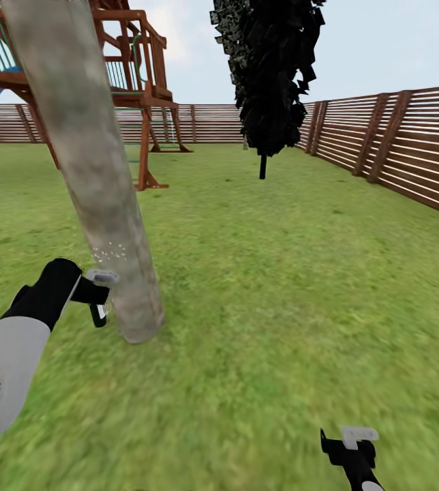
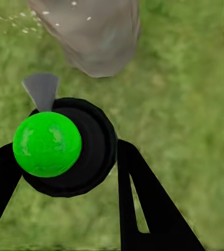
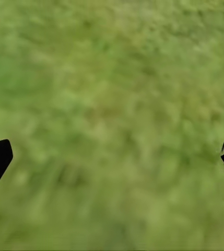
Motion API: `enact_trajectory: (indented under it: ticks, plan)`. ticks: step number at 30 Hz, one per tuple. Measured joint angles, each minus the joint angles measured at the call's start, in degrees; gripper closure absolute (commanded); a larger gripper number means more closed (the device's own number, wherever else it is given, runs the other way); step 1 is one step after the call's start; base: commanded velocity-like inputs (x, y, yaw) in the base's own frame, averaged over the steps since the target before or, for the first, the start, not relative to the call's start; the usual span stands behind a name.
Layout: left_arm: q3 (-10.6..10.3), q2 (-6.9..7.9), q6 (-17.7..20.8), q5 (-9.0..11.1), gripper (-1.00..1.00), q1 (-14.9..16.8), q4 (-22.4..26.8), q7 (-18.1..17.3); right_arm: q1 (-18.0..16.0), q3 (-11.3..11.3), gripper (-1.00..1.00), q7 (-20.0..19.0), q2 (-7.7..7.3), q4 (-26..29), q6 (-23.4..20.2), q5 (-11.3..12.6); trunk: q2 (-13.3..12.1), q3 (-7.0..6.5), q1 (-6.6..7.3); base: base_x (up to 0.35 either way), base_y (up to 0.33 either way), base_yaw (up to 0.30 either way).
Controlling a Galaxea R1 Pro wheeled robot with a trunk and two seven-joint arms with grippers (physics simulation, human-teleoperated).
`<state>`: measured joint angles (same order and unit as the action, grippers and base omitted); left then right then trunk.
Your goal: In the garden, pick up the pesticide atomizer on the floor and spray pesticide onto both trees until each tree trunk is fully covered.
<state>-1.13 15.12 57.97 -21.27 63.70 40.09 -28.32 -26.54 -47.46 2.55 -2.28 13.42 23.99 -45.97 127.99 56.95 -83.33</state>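
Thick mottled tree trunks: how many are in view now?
1: the tree trunk stands on the grass just beyond the left gripper. A second may be out of frame.

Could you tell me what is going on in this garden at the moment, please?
The robot's left pincer holds the pesticide atomizer close to the base of a tree trunk, and pale droplets speckle the bark just above it, so spraying appears underway. The right pincer hangs open over the grass, holding nothing.
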Motion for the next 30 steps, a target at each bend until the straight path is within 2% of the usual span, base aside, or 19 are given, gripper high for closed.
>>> enact_trajectory:
  ticks: [1, 3, 10, 11, 13, 15, 17, 24, 30]
  plan:
    - [0.04, 0.00, 0.00, -1.06, 1.00, -0.04, -0.06, 0.02, 0.00, 0.00, -1.00, 0.00, 0.00, -0.03, 0.00, 0.00, 0.00, 0.00, 0.00, 0.095, -0.272, 0.278]
    - [0.07, -0.02, 0.07, -1.59, 1.00, -0.25, -0.09, 0.02, 0.00, 0.00, -1.00, 0.00, 0.00, -0.02, 0.00, 0.00, 0.00, 0.00, 0.00, 0.155, -0.248, 0.276]
    - [0.44, -0.73, -0.13, -1.89, 1.00, -1.98, -0.52, 0.22, 0.00, 0.00, -1.00, 0.00, -0.08, 0.03, 0.00, 0.01, 0.00, 0.00, 0.00, 0.227, -0.200, 0.039]
    - [0.53, -0.51, -0.17, -2.05, 1.00, -2.17, -0.85, 0.32, 0.00, 0.00, -1.00, 0.04, -0.09, 0.03, 0.00, 0.06, 0.00, 0.00, 0.00, -0.124, -0.221, 0.000]
    - [0.67, 1.08, -0.24, -2.61, 1.00, -3.09, -1.48, 0.48, 0.01, 0.00, -1.00, 0.01, -0.09, 0.03, 0.00, 0.01, 0.02, 0.01, 0.02, -0.221, -0.200, 0.000]
    - [0.68, 1.71, -0.35, -2.25, 1.00, -5.18, -1.64, 0.54, 0.00, 0.00, -1.00, 0.00, -0.09, 0.02, 0.00, 0.00, 0.00, 0.01, 0.00, -0.160, -0.086, 0.000]
    - [0.62, 1.58, -0.51, -2.02, 1.00, -6.27, -1.67, 0.59, 0.00, 0.00, -1.00, 0.00, -0.07, 0.01, 0.00, 0.02, 0.00, 0.00, 0.00, -0.035, -0.018, 0.066]
    - [1.17, 1.08, -0.32, -1.91, 1.00, -6.43, -1.17, 1.62, 0.00, 0.02, -1.00, 0.00, 0.00, 0.00, 0.00, 0.08, 0.00, 0.07, 0.00, -0.002, -0.001, 0.251]
    - [0.78, 1.06, -0.40, -2.01, 1.00, -6.57, -0.73, 1.78, 0.00, -0.05, -1.00, 0.07, -0.12, 0.05, 0.07, 0.09, 0.00, 0.07, 0.00, 0.196, -0.101, 0.049]
